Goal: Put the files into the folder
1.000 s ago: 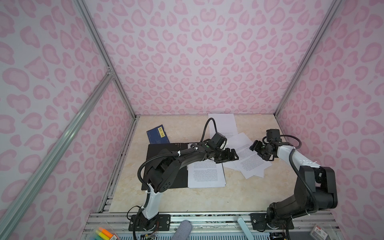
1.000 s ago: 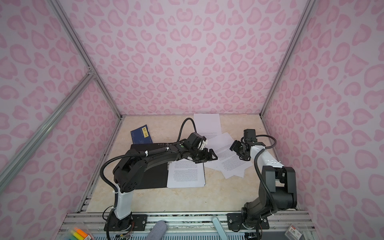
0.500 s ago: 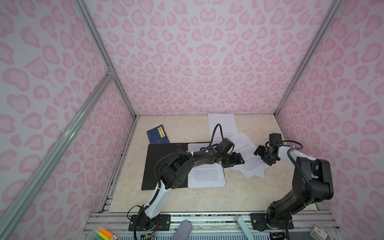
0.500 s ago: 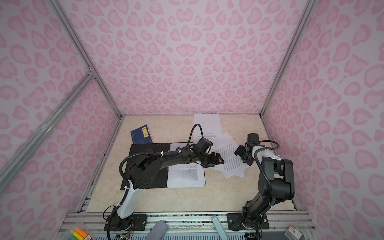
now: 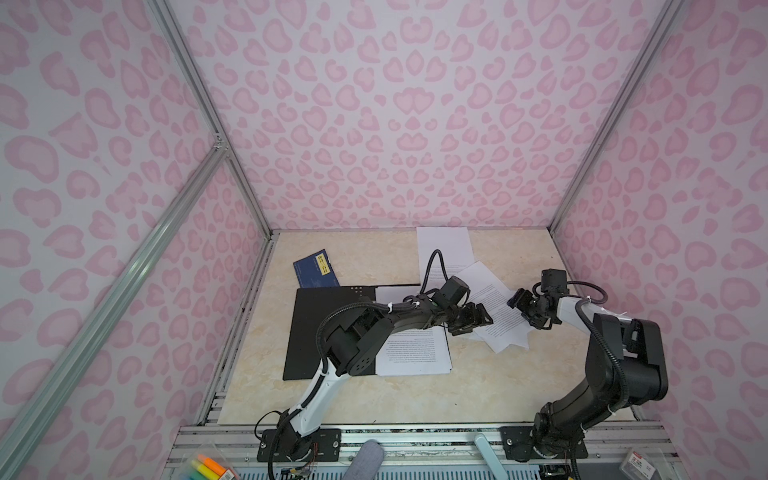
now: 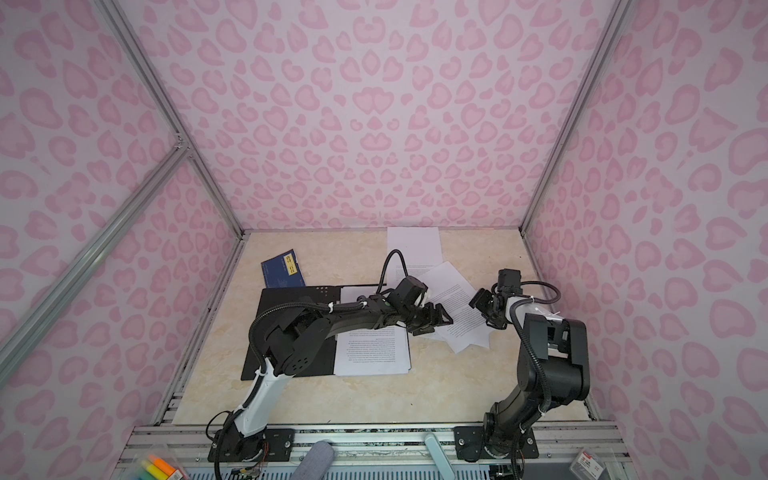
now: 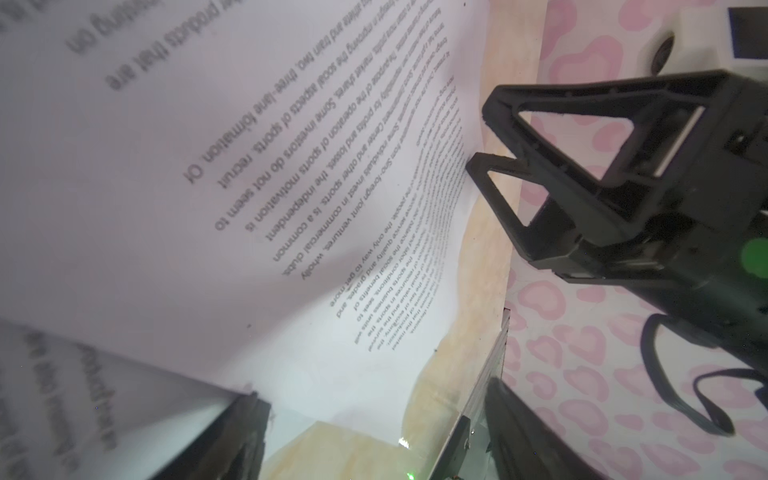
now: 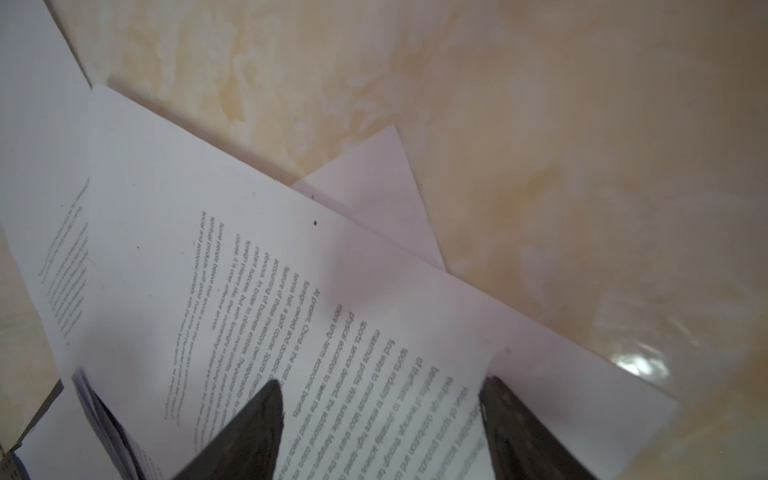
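Nearest me, some printed white paper sheets (image 5: 411, 353) already lie on one half of the flat open black folder (image 5: 307, 332). Beyond, the left gripper (image 5: 476, 323) and right gripper (image 5: 522, 309) both gape empty over a fanned loose pile (image 5: 494, 297); one partly printed sheet (image 5: 444, 245) waits by the back wall.

The left arm (image 5: 365, 332) hides part of the folder (image 5: 307, 332) and files (image 5: 415, 353).
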`<action>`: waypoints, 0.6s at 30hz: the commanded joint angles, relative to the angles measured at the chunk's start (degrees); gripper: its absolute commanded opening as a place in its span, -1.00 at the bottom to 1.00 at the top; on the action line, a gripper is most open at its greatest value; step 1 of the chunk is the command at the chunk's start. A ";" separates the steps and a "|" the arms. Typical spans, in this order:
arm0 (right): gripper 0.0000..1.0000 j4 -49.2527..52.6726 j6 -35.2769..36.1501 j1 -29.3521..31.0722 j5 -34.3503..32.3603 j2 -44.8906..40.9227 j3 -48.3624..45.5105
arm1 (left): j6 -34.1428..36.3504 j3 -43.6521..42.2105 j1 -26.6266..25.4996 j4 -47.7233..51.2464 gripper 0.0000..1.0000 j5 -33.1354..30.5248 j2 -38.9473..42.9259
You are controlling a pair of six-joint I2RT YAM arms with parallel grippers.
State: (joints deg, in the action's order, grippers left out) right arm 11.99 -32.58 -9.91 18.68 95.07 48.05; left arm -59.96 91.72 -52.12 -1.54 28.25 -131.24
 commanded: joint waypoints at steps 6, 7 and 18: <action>0.53 3.93 -1.97 0.11 6.97 0.65 -3.99 | -4.70 -1.09 0.08 -8.64 0.71 0.55 0.26; 0.53 3.93 -1.99 0.12 7.07 0.65 -4.00 | -5.55 -1.36 0.17 -10.67 0.72 0.67 0.49; 0.52 2.27 -2.64 -1.13 9.57 2.29 -5.18 | -8.55 -3.53 0.88 -16.39 0.70 -2.40 3.48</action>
State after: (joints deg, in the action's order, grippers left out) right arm 3.55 -33.45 -10.90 27.07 95.33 44.47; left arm -67.24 88.95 -51.35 -14.26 27.77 -130.34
